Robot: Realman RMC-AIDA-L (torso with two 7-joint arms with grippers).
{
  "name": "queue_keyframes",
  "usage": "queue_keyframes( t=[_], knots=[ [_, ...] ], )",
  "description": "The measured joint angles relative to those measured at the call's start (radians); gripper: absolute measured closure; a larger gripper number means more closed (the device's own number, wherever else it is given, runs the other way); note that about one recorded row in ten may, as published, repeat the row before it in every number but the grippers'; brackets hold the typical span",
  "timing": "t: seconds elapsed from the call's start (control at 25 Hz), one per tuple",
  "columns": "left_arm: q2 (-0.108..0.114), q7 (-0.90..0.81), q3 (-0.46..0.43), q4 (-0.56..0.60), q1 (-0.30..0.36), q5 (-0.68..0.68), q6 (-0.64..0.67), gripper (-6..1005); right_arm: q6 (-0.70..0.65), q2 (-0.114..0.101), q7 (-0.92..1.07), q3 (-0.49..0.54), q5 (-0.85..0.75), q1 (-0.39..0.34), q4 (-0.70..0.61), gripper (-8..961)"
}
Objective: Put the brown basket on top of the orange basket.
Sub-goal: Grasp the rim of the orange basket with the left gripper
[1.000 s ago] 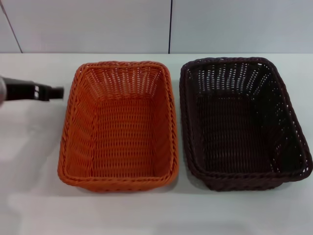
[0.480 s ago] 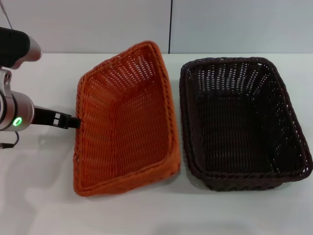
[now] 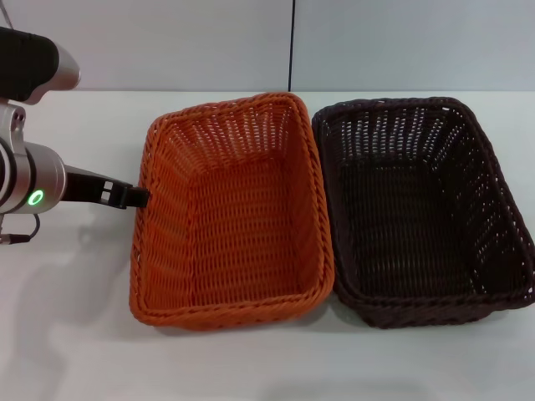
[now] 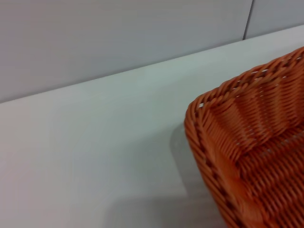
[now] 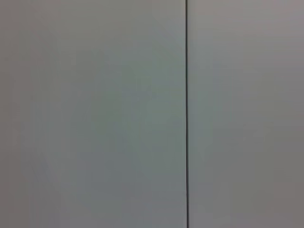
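left gripper (image 3: 140, 197) was at the left long rim of the orange basket (image 3: 230, 213), dark tip touching or just at the braided edge about midway along that side; whether the fingers were spread or pinching the rim, cannot tell, tip too small and dark. silver forearm with a green light came in from the left edge of the head view, just above the white desk (image 3: 75, 334). orange basket sat on the desk left of centre, skewed, its far end swung toward the right so its far right corner touched or nearly touched the brown basket (image 3: 422, 209). the right long rim of the orange basket ran just beside the brown basket's left rim, looked like contact along much of it. brown basket sat upright on the desk at the right, squarer to the desk edge, nothing inside it. orange basket also had nothing inside. brown basket was not on top of the orange one, both side by side. left wrist view showed only a corner of the orange basket (image 4: 247, 142) with its braided rim, on the desk (image 4: 95, 156), grey wall behind. right arm was out of the head view; right wrist view showed only a plain wall panel with a dark seam (image 5: 186, 114), no fingers visible
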Motion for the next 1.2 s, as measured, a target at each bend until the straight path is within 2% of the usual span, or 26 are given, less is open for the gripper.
queue_keyframes(
  t=[0.48, 1.2],
  knots=[
    [-0.001, -0.033, 0.026, -0.083, -0.009, 0.001, -0.07, 227, 0.0, 0.002, 0.0, -0.004, 0.0, -0.004, 0.003, 255],
    [-0.002, -0.044, 0.048, 0.07, -0.076, 0.0, -0.074, 230, -0.014, 0.0, 0.0, -0.007, -0.004, 0.004, 0.008, 256]
  ],
)
